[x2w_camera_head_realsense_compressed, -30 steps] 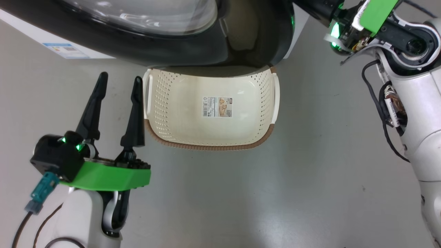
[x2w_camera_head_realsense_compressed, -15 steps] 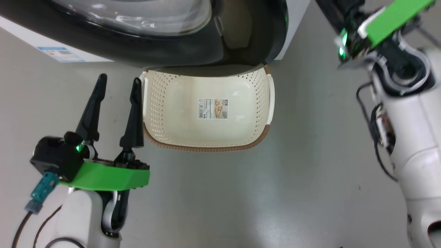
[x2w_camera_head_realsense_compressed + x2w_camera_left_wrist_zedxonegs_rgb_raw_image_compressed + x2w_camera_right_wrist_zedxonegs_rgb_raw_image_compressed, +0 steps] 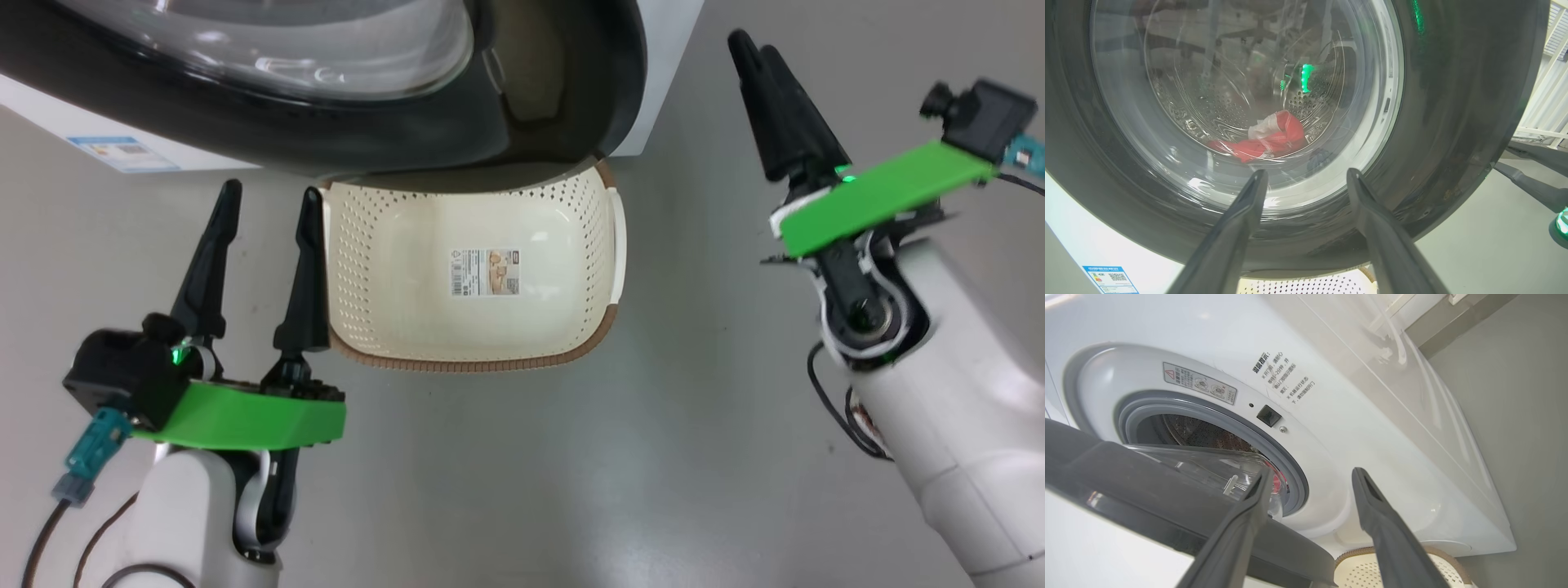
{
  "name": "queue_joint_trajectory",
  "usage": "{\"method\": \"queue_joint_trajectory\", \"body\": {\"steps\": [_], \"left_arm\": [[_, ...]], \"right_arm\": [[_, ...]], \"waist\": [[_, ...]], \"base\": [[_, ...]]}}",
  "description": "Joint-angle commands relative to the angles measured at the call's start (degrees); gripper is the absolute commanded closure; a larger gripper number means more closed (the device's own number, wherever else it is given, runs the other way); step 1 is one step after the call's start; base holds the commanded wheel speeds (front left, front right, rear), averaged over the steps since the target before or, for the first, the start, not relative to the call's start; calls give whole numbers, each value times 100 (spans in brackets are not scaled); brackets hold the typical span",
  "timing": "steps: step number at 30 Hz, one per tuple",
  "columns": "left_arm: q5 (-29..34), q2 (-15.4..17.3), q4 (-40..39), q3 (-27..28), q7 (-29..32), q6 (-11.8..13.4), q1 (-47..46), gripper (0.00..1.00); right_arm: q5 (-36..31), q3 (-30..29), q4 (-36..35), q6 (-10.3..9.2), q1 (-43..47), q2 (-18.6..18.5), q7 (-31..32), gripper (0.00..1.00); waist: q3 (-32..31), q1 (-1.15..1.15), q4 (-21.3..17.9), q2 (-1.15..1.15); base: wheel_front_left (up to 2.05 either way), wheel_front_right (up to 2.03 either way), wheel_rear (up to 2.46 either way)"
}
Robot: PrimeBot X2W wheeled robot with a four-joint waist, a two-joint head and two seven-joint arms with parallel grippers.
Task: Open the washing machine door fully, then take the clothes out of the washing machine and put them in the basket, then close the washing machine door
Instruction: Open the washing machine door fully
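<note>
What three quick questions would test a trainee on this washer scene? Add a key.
1. True or false: the basket stands partly under the washing machine door.
2. Where are the red clothes? A in the basket; B inside the washing machine, behind the door glass; C on the floor.
3. Short answer: what do the left claw and the right claw hold?

Key: 1 true. 2 B. 3 nothing; both stand open.
</note>
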Motion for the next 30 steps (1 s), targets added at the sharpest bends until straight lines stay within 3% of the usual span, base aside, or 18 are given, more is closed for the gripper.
{"method": "queue_joint_trajectory", "body": {"steps": [1, 4, 11, 12, 18, 23, 30], "left_arm": [[50, 141, -112, 198, -44, 20, 131, 0], [54, 141, -82, 233, -44, 21, 203, 0], [136, 141, -103, 279, -44, 57, 358, 0], [136, 141, -103, 279, -44, 57, 358, 0], [135, 141, -149, 294, -44, 98, 399, 0], [157, 141, -170, 280, -44, 141, 410, 0], [220, 141, -214, 283, -44, 192, 428, 0]], "right_arm": [[-191, 226, -141, 44, 187, -32, -340, 0], [-689, 525, 16, 44, 276, -229, -744, 0], [-3023, -603, -504, 44, 1013, 271, -795, 0], [-3023, -603, -504, 44, 1013, 271, -795, 0], [-4641, -1011, -1091, 44, 1502, 524, -796, 0], [-5450, -1394, -1583, 44, 1845, 671, -796, 0], [-5793, -1788, -1788, 44, 2169, 796, -797, 0]], "waist": [[-73, 0, -28, 0], [-187, 0, -65, 0], [-394, 0, -151, 0], [-394, 0, -151, 0], [-452, 0, -181, 0], [-489, 0, -172, 0], [-505, 0, -175, 0]], "base": [[0, 0, 0], [0, 0, 0], [0, 0, 0], [0, 0, 0], [0, 0, 0], [0, 0, 0], [0, 0, 0]]}}
